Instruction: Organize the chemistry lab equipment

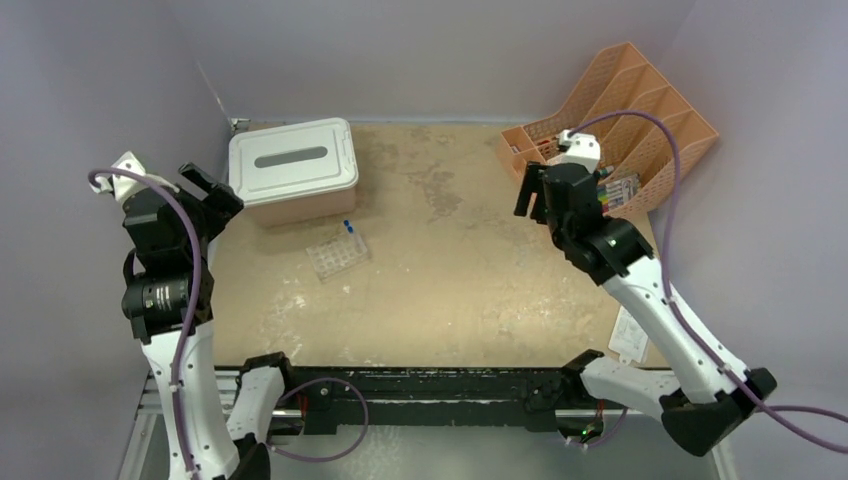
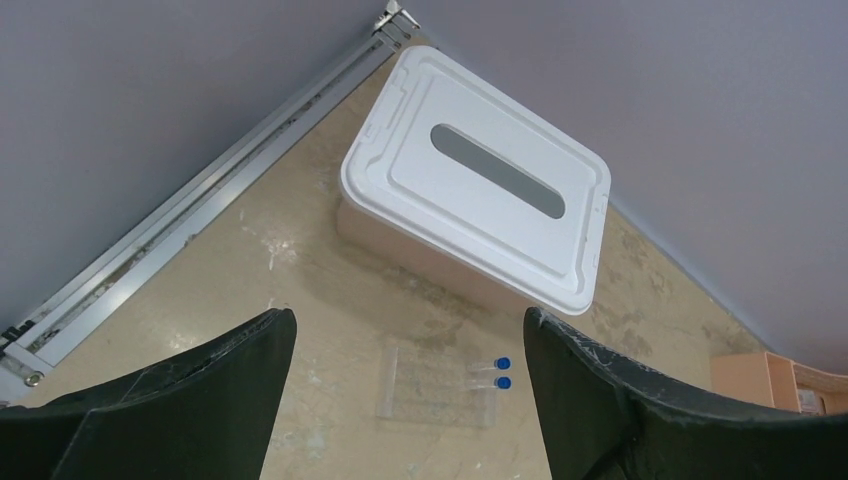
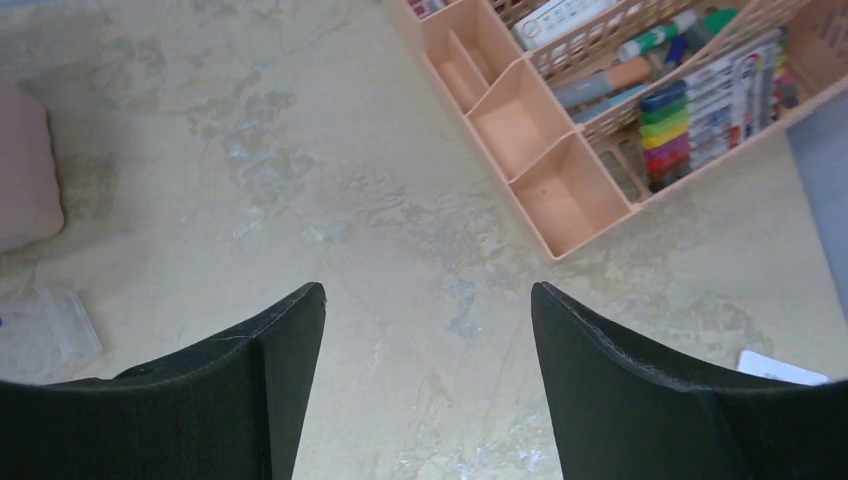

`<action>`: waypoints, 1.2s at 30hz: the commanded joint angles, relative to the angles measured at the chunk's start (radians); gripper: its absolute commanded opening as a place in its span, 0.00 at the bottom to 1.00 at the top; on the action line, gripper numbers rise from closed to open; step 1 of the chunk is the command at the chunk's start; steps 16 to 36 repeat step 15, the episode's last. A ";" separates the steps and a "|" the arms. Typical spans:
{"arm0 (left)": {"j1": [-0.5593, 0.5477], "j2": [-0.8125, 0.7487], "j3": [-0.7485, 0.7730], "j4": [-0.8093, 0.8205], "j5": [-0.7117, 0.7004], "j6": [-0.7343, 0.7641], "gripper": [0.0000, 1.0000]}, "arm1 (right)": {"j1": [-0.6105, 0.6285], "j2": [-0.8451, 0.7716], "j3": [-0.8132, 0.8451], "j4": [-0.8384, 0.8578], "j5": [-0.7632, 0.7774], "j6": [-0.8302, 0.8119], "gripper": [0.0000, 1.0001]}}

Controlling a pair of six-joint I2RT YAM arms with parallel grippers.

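Site: a robot test cell, lab-like, not a home. Plain lavender-grey walls [image 1: 430, 50] close in on three sides of my bench [image 1: 470, 280], its tan top scuffed and blotched. An aluminium rail [image 2: 200, 190] runs along the far-left edge. My left arm [image 1: 170, 300] and right arm [image 1: 650, 290] are bolted to a black mounting rail [image 1: 430, 385] at the near edge, purple cables [image 1: 675, 160] trailing. Lab ware present: clear plastic tube rack [image 1: 337, 252] with two blue-capped vials [image 2: 503, 372]. Also a peach desk organiser [image 1: 640, 100] with coloured markers [image 3: 680, 125], and a white-lidded box [image 1: 293, 165].

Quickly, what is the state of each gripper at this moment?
Left gripper: open, holding nothing.
Right gripper: open, holding nothing.
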 commanded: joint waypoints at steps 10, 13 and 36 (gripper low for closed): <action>-0.057 -0.053 0.031 -0.028 -0.106 0.063 0.87 | -0.004 -0.228 -0.002 -0.025 0.140 -0.018 0.88; -0.068 -0.052 0.025 -0.029 -0.106 0.077 0.87 | -0.004 -0.223 -0.002 -0.010 0.149 -0.018 0.89; -0.071 -0.057 0.021 -0.031 -0.122 0.074 0.87 | -0.005 -0.216 -0.002 -0.008 0.147 -0.012 0.89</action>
